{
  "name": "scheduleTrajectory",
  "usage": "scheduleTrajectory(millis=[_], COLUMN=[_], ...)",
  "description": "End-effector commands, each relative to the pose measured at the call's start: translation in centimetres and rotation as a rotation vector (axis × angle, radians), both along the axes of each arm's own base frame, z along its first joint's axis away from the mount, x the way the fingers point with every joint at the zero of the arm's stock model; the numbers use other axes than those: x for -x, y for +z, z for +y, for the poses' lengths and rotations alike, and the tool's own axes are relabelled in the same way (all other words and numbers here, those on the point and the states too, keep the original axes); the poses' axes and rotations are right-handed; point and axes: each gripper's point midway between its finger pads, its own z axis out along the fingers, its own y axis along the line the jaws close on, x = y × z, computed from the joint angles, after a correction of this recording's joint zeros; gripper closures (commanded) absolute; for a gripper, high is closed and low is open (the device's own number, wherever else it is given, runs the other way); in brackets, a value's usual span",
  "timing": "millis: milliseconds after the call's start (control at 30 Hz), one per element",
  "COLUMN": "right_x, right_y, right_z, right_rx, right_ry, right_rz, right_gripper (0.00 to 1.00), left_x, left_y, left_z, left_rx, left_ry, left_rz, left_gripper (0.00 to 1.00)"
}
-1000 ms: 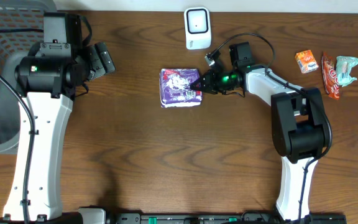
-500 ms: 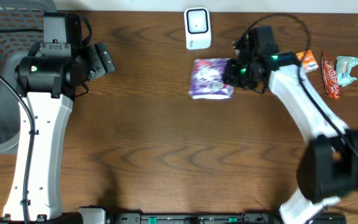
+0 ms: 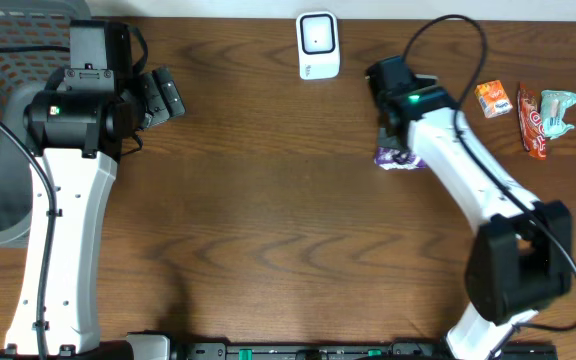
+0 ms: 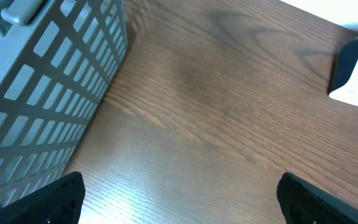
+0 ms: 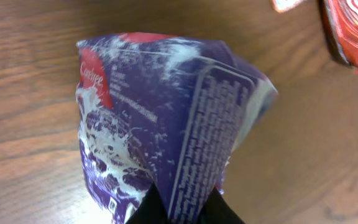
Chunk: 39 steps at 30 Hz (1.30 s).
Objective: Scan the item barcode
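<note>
right jaws pinched on edge of purple packet, off to the right of white scanner. left jaws wide, over surface beside grey basket.

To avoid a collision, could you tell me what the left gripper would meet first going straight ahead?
The left gripper would most likely meet bare table, between the basket and the scanner, though depth is unclear.

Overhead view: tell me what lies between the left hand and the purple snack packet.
Only bare wooden table lies between the left hand and the purple snack packet; the overhead view shows nothing else there.
</note>
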Motion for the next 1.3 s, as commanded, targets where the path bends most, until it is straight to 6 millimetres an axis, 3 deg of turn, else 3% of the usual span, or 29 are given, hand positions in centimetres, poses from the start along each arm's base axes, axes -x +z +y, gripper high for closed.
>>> scheduleTrajectory(millis=[0,100,167,233,333,433,500,600,700,733,833,967,1100,1267], right_x=[-0.5,-0.5,-0.3,-0.2,-0.8,-2.1,-2.8,-4.0,-4.2,-4.0,-3.2,-2.3,-1.2,-0.5], right_y=[-1.4,-3.2,-4.0,-3.9,-1.9,1.3,3.3,5.7,5.7,4.8,2.7,0.3,-1.9,-4.9], right_z=[3.6,8.0,11.4,14.9,18.8,19.7,19.4,17.2,13.7,11.4,9.0,7.6,7.6,7.1], right_rx=[0.004,-0.079,-0.163,-0.264,-0.381,-0.420,-0.418,-0.385,-0.347,-0.331,-0.398,-0.592,-0.878,-0.962], right_ry=[0.073,0.181,0.244,0.311,0.380,0.382,0.389,0.387,0.347,0.331,0.386,0.461,0.562,0.539], right_rz=[-0.011,0.008,0.010,-0.007,-0.078,-0.149,-0.172,-0.171,-0.120,-0.061,0.055,0.121,0.093,0.051], right_gripper=[0.88,0.76,0.63,0.39,0.25,0.20,0.18,0.15,0.14,0.12,0.12,0.11,0.14,0.18], left_x=[0.1,0.1,0.1,0.1,0.1,0.1,0.1,0.1,0.1,0.1,0.1,0.1,0.1,0.1], left_y=[-0.6,-0.6,-0.6,-0.6,-0.6,-0.6,-0.6,-0.6,-0.6,-0.6,-0.6,-0.6,-0.6,-0.6], left_z=[0.2,0.2,0.2,0.2,0.2,0.2,0.2,0.2,0.2,0.2,0.2,0.2,0.2,0.2], left_rx=[-0.004,-0.004,-0.004,-0.004,-0.004,-0.004,-0.004,-0.004,-0.004,-0.004,-0.004,-0.004,-0.004,-0.003], left_ry=[0.018,0.018,0.019,0.018,0.018,0.018,0.018,0.018,0.018,0.018,0.018,0.018,0.018,0.018], left_rz=[0.016,0.016,0.015,0.016,0.016,0.016,0.016,0.016,0.016,0.016,0.016,0.016,0.016,0.016], left_gripper=[0.02,0.02,0.02,0.02,0.02,0.02,0.02,0.02,0.02,0.02,0.02,0.02,0.02,0.02])
